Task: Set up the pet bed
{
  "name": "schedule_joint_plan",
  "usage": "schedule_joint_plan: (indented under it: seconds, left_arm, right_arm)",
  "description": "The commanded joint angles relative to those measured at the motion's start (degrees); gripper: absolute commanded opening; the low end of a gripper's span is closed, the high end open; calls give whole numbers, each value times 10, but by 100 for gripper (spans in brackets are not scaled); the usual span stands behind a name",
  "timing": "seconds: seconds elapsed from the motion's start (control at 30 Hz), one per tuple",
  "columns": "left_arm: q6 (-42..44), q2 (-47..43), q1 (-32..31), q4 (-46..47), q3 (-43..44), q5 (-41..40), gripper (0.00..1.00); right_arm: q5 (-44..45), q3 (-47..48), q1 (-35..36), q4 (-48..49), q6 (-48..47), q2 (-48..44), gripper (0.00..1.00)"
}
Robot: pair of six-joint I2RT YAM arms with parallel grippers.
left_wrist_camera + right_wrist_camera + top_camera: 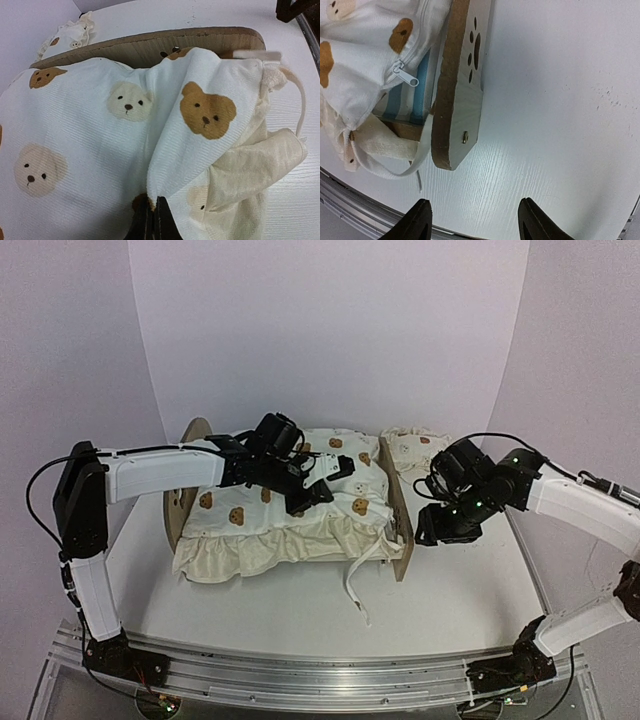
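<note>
The pet bed [403, 528] sits mid-frame on the worktop [470, 585], with the bear-print cushion [260, 510] rumpled across it and spilling over its lower edge. The left end effector [151, 220] is pinched together on a fold of the cushion. The right end effector [476, 214] hangs with fingers apart over the worktop, right of the bed's paw-cutout board. A small pillow [413, 447] lies just upper right of the bed.

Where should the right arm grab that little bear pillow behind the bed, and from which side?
Probably its frilled right edge, from above. The small pillow lies limp on the table by the far end of the headboard, so the board blocks its left side, while the open right end effector sits on the other side.
</note>
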Motion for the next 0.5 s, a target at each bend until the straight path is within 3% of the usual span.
schedule_joint_plan:
  seconds: [0.0,0.1,0.2,0.33,0.47]
  left_arm:
    - [-27,28,3,-7,31,20,3]
    - [-10,16,2,-54,47,62,44]
    - [24,-2,-3,-140,87,107,66]
    - [79,-47,-17,-210,93,131,71]
    - [128,-116,-51,-166,-43,98,53]
  right_arm:
    - [-23,-3,-6,18,10,4,60]
    - [-16,-6,-10,14,20,9,60]
    - [-14,-15,-10,18,23,-2,60]
    - [-23,-23,-11,21,21,-13,60]
    - [-28,-40,-10,29,23,-31,60]
